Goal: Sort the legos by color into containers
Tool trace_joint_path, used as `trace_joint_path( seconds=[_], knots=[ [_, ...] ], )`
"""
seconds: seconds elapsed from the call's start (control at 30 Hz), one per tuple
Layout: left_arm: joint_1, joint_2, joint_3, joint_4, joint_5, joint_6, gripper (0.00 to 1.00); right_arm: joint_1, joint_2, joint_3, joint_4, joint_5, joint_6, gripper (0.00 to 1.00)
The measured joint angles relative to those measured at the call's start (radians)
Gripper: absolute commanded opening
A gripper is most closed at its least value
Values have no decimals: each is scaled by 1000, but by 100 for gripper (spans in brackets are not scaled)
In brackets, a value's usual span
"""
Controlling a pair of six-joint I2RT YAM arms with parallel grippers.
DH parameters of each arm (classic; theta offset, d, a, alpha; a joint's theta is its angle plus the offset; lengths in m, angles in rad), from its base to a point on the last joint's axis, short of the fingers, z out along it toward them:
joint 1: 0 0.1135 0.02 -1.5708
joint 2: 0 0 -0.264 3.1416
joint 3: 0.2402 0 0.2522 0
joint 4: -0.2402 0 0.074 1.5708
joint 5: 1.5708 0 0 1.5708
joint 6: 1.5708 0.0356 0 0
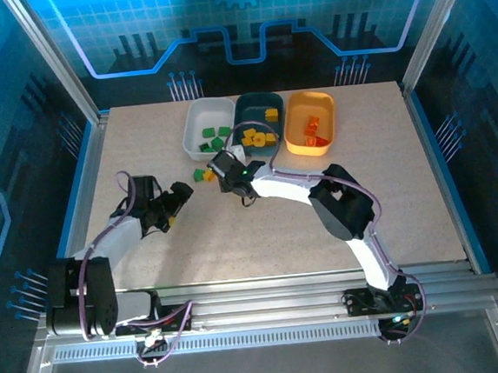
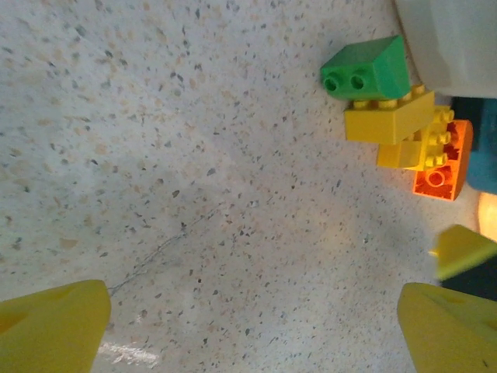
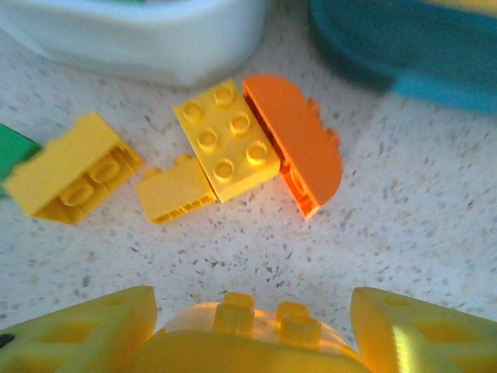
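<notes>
The right gripper (image 3: pixel 252 299) grasps a yellow brick (image 3: pixel 248 346) low over the table (image 1: pixel 237 249), just in front of the white tray (image 1: pixel 190 130) and the teal tray (image 1: pixel 249 108). The brick's long axis runs straight across from one finger to the other, and two studs show on its far side, toward the trays. Ahead of it a loose cluster lies on the table. An oblong yellow piece (image 3: pixel 225 140) sits studs up, turned cornerwise, and an orange half-round brick (image 3: pixel 299 148) rests against its right edge — long axis slanting from upper left to lower right in the right wrist view, curved back toward the teal tray. A small yellow block (image 3: pixel 177 198) touches the oblong piece's left corner. A tipped yellow block (image 3: pixel 74 175) lies left of that with its hollow underside showing, and a green brick (image 2: pixel 369 68) lies beyond it on its side. The left gripper (image 2: pixel 256 326) hangs over bare table just left of the cluster — fingers spread wide, holding nothing. From above, the three trays stand side by side, their long axes running away from the arms: green bricks (image 1: pixel 214 137) in the white tray, yellow bricks (image 1: pixel 258 136) in the teal tray, orange-red bricks (image 1: pixel 314 128) in the yellow-orange tray (image 1: pixel 329 110).
</notes>
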Motion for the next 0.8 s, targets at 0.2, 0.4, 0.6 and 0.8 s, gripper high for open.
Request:
trace_joint_path(
  seconds=[0.2,0.4,0.6,0.8],
  knots=[
    [-93,94,101,-53,4,59,89,-105,-43,8,35,-29,-97,63],
    [-158,151,311,-160,-79,185,83,-291,75,234,-38,-111,-192,64],
    [-191,263,465,-235,-175,292,71,-362,258,509,-126,-189,-258,68],
    [-227,378,558,-285,-245,379,69,-375,334,600,-214,-257,-288,77]
  ],
)
